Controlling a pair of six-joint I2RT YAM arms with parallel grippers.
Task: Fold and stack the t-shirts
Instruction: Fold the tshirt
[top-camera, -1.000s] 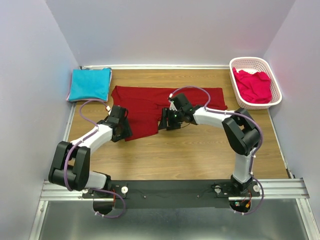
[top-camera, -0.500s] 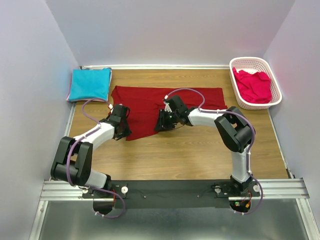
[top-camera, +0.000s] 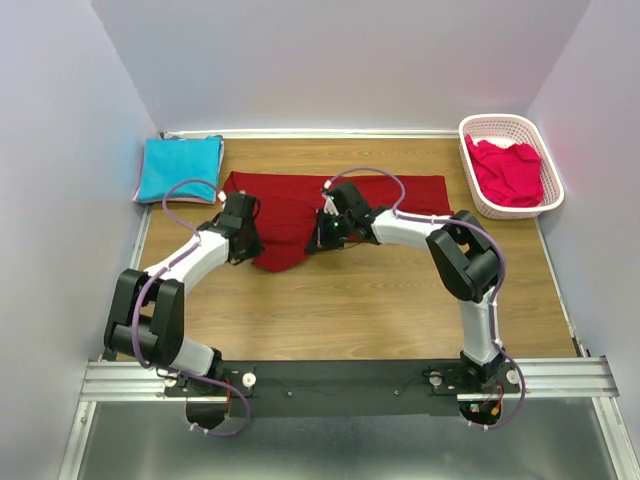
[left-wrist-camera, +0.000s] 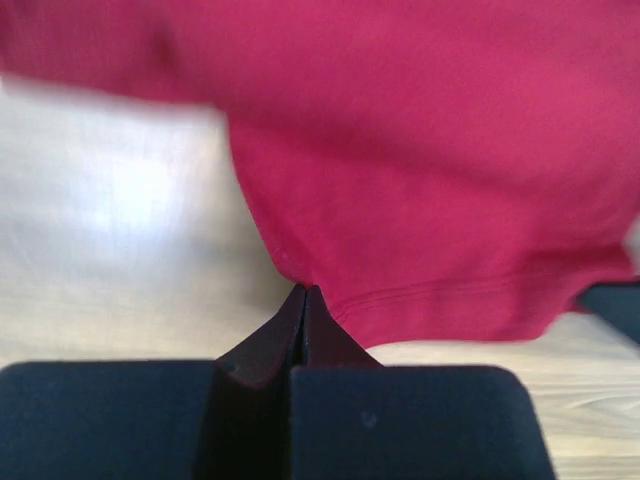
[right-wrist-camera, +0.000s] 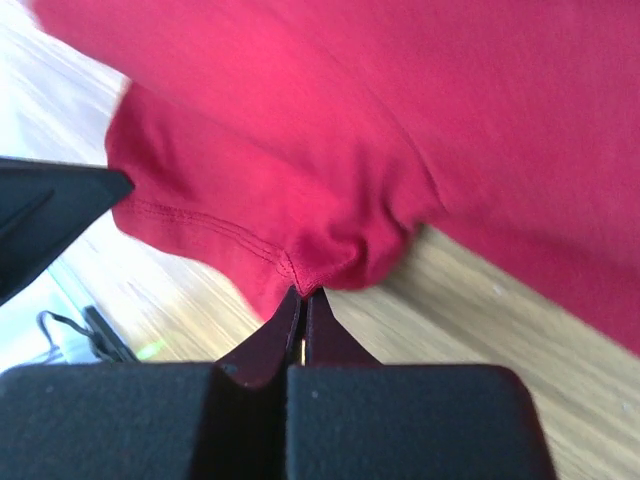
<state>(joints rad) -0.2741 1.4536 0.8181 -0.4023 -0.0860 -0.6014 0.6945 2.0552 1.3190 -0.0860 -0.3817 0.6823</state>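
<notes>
Dark red t-shirt (top-camera: 290, 200) lies spread at frame centre. You have 2 grips on its near hem: left gripper (left-wrist-camera: 303, 290) and right gripper (right-wrist-camera: 302, 292), fingers pinched closed. Turquoise t-shirt (top-camera: 180, 168) sits folded upper left; pinkish-red t-shirt (top-camera: 508, 172) fills the basket (top-camera: 505, 120) upper right.

Legible markings: none. You find no text, label, brand, number or sign readable in top view or either wrist view.
</notes>
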